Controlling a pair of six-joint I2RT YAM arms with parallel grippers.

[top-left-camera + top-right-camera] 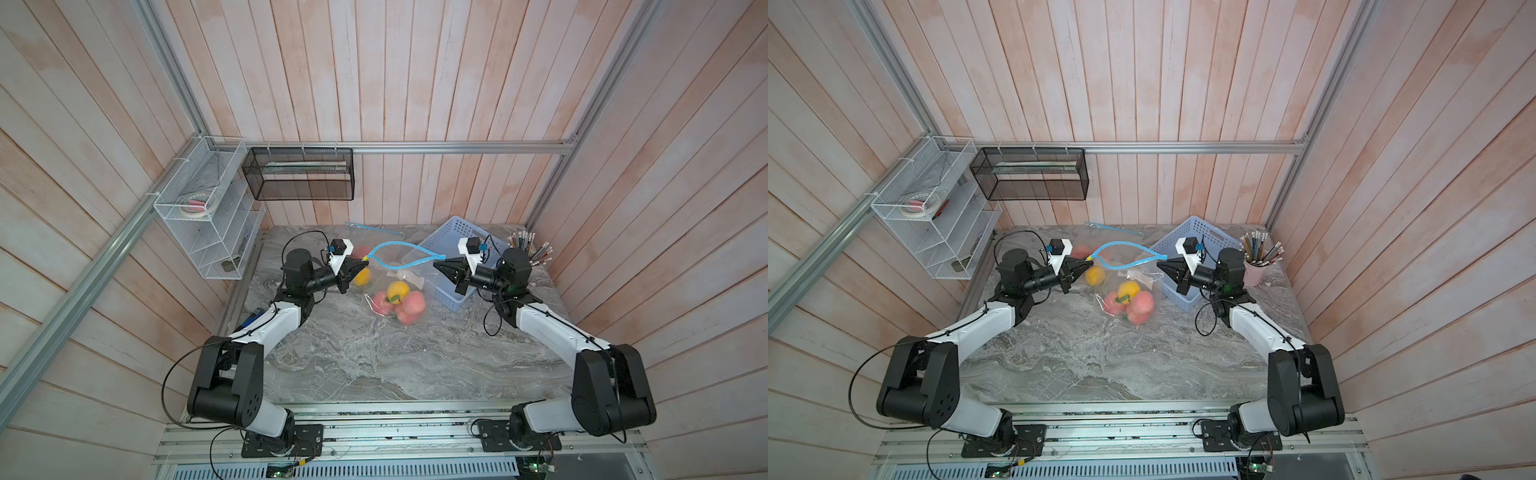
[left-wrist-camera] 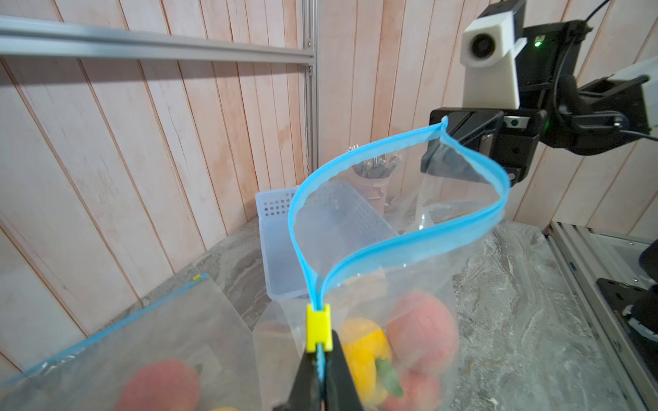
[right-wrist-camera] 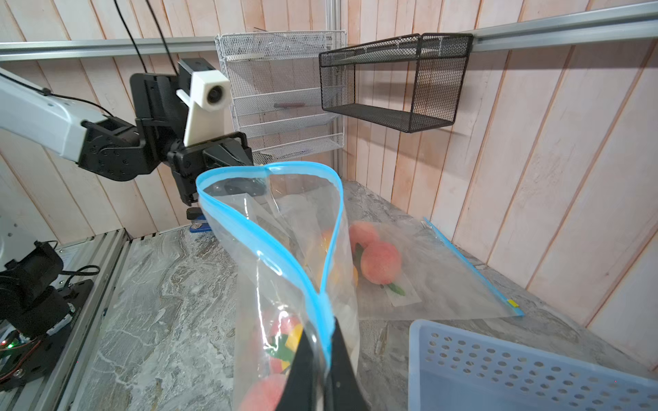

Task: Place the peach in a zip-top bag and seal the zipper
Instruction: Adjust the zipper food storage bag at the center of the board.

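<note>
The left gripper [image 2: 322, 356] is pressed together on the blue zipper [image 2: 291, 217], pinching the strip just behind the yellow slider [image 2: 318, 331], which sits at that end of the track. The right gripper [image 3: 325, 341] is likewise pressed together, pinching the zipper's other end. Between them the two strips bow apart, so the mouth of the bag [image 3: 256, 302] gapes wide and is unsealed.

The bag hangs from both grippers above the far half of the bench [image 1: 374, 361], about midway between its side edges; whether its bottom rests there I cannot tell. Inside it, low down, lie three peaches [image 1: 413, 301] and a yellow fruit [image 1: 397, 291] with a green stem.

A second bag [image 3: 445, 284] lies flat along the far edge, with more peaches at it; in or on it, I cannot tell. A blue basket [image 1: 453, 237] sits by the far right corner, a cup [image 1: 1256, 270] of pencils beside it.
</note>
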